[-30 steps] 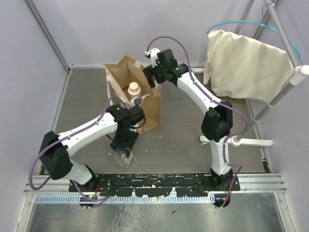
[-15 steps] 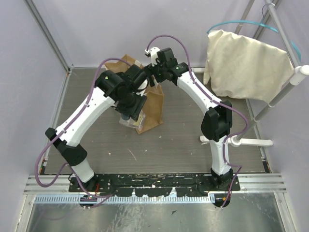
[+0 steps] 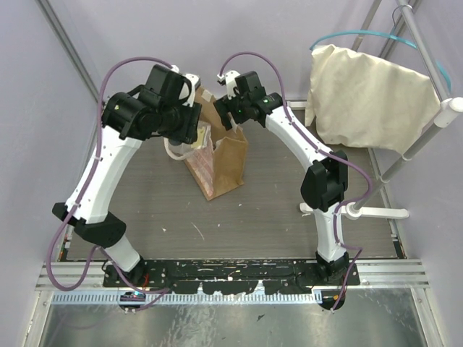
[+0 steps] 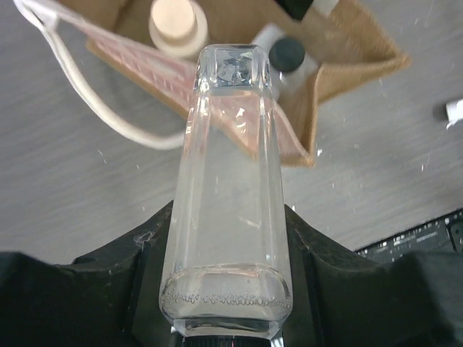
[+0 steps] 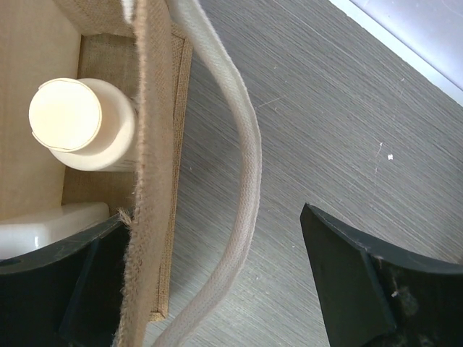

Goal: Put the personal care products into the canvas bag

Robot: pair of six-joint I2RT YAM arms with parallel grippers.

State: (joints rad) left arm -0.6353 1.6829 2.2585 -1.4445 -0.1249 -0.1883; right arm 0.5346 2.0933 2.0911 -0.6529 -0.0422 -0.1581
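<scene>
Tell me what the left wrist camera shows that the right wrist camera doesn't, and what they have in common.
Only the left wrist view shows the clear rectangular plastic container clamped in the left gripper and pointing toward the mouth of the tan canvas bag, plus a black round cap inside.

Only the right wrist view shows the right gripper, jaws open on either side of the bag's wall and a pale loop handle.

Both show the cream round bottle standing inside the bag, and the grey table.
</scene>
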